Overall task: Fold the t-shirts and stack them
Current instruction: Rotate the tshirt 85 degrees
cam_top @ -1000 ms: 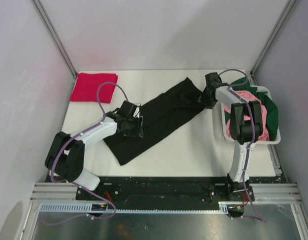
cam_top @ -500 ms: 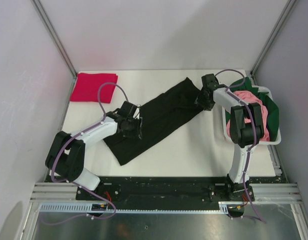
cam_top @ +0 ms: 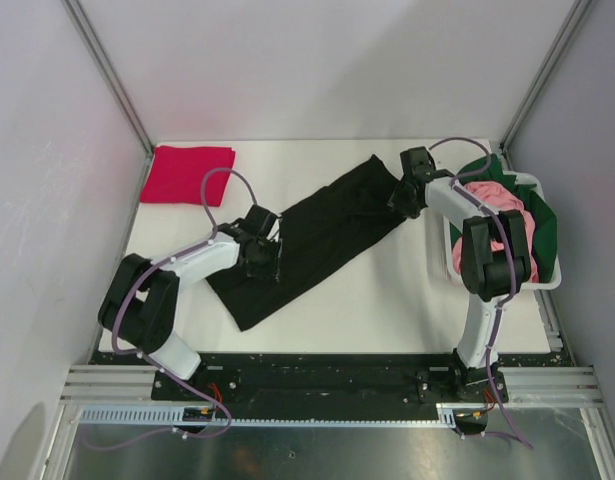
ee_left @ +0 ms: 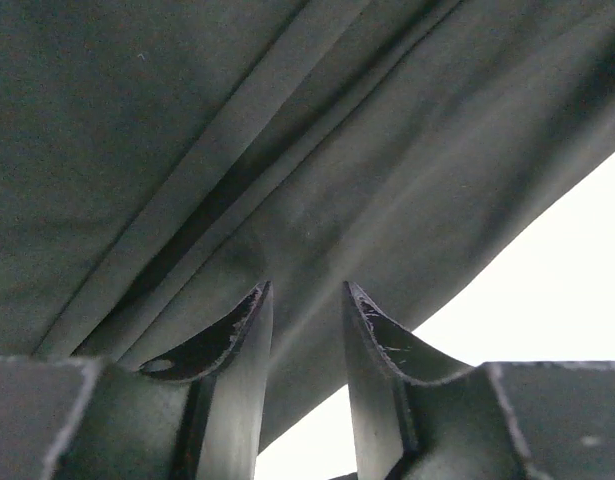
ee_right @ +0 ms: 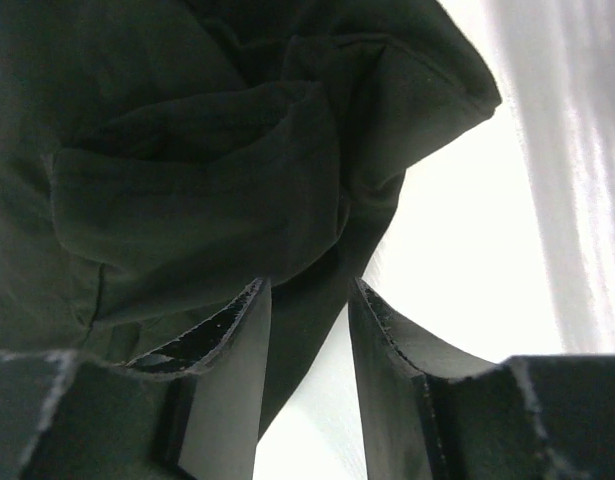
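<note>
The folded crimson cloth t-shirt (cam_top: pixel 187 173) is lying finished. The left gripper (ee_left: pixel 307 288) and right gripper (ee_right: pixel 309 284), jaws slightly parted, are working the long black cloth t-shirt (cam_top: pixel 317 230). The pink cloth t-shirt (cam_top: pixel 492 193) and dark green cloth t-shirt (cam_top: pixel 540 215) are waiting.

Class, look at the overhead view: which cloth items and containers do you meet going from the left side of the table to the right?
Folded red t-shirt → black t-shirt → white basket, holding the pink t-shirt and dark green t-shirt.

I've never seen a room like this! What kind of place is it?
Probably a robot test lab, not a home: two white-and-black robot arms bolted to a metal rail, a white table boxed in by plain grey panels, and a black cloth t-shirt laid out.
</note>
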